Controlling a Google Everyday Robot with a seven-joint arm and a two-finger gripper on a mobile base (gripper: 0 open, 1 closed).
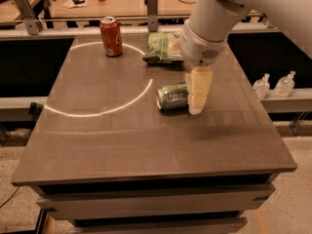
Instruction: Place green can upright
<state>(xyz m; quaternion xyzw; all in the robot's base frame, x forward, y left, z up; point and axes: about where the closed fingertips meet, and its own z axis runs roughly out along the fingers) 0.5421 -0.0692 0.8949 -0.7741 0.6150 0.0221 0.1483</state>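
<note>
In the camera view, a green metal soda can [172,96] is seen lying on its side near the middle of the brown flat-topped bench [97,145], its silver end turned to the left, so the task of standing it upright is judged not yet done. The robot's cream-coloured hand [196,107] is hung downward from the white arm at the can's right end, overlapping it; this is judged to be a position for grasping, though it cannot be told whether the hand is open, closed or in contact with the can. A red-orange soda can [111,36] is stood upright at the far left of the bench, and a flat green crinkly snack bag [163,48] is laid beyond the hand; both are well apart from the green can. Pale label patches are seen on the green can, but no brand or writing can be read on any item.
</note>
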